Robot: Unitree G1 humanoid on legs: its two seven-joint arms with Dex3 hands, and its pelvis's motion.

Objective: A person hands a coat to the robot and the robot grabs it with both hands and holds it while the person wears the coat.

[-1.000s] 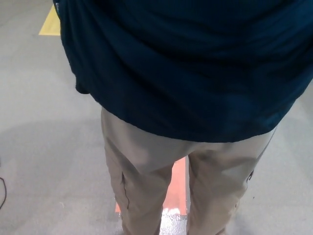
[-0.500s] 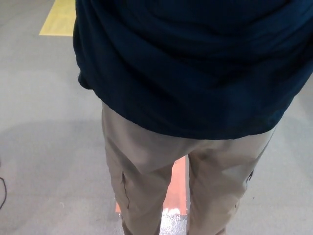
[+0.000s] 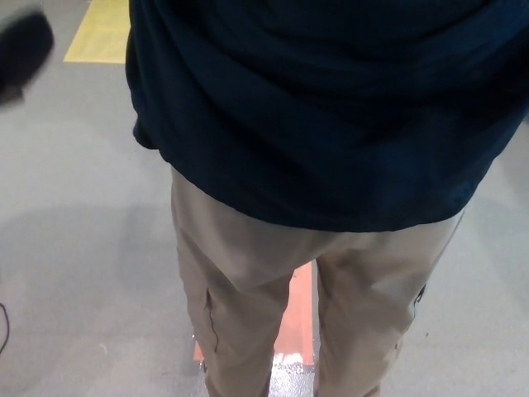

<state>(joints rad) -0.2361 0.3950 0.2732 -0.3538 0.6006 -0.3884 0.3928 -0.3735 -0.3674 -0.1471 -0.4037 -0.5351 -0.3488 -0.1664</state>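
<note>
A dark navy coat fills the upper part of the head view, hanging on a person who stands close in front of me. Its lower hem runs across the middle of the picture. Below it show the person's khaki trousers. A blurred black shape at the upper left edge is my left hand, apart from the coat and to its left. My right hand does not show.
Grey floor lies around the person. A yellow floor marking sits at the upper left. An orange-red strip shows between the person's legs. A thin dark cable lies at the left edge.
A blurred black hand has come into view at the upper left edge. The coat's left edge drew in to the right during the first half second.
</note>
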